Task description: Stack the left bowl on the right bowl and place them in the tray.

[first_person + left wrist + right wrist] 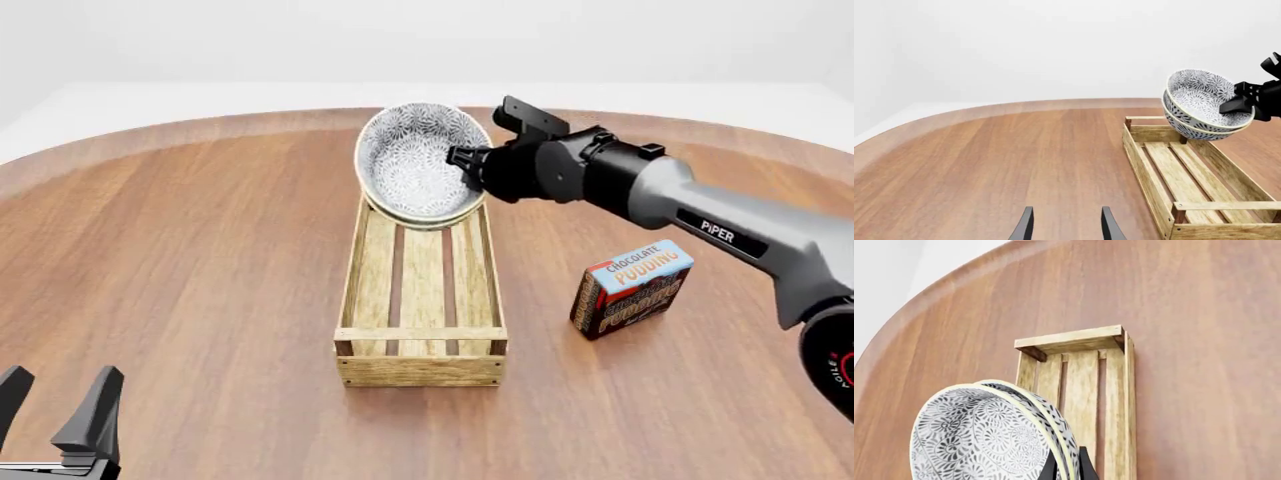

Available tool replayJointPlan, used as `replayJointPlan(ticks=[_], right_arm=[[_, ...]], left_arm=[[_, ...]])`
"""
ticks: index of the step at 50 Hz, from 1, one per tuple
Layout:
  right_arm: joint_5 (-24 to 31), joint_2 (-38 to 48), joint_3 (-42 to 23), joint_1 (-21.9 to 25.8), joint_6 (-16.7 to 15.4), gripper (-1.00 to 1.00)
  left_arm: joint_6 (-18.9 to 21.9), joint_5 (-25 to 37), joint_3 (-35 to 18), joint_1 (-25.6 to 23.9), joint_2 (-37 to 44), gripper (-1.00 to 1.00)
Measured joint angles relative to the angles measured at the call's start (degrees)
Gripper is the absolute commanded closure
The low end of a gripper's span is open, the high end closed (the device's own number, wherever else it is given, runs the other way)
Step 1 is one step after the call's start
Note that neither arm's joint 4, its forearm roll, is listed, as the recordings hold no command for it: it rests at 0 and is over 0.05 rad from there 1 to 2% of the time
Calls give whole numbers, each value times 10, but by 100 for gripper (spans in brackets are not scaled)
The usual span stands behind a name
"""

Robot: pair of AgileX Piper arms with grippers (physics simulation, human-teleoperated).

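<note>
While the left wrist view looks over bare bench (987, 165), the left pincer (1066, 225) sits open and empty; the stacked bowls (1204, 105) hang tilted over the tray (1187, 190)'s far end.

Front view: right pincer (467, 165) clamps the bowls' rim. Risk: a rim-only grip w/ tilt could let the stack slip or clip the rail. Pudding box (634, 287) stands just beside the tray.

Right wrist view: tray slats lie open beyond the bowls, w/ room along its length.

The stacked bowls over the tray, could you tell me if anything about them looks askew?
Yes: the stacked bowls, pinched at the rim by the right tool, hang steeply tilted above the far end of the tray, not sitting flat.
</note>
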Motion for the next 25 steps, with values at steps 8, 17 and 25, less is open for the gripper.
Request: replayJointPlan(ticks=[8,17,25], right_arm=[[-11,-5,22,2,5,100],[-23,-12,44,3,9,100],[-34,-13,63,6,15,100]], left_arm=[[0,0,0,0,0,-100],[0,0,0,0,0,-100],[0,0,0,0,0,-100]])
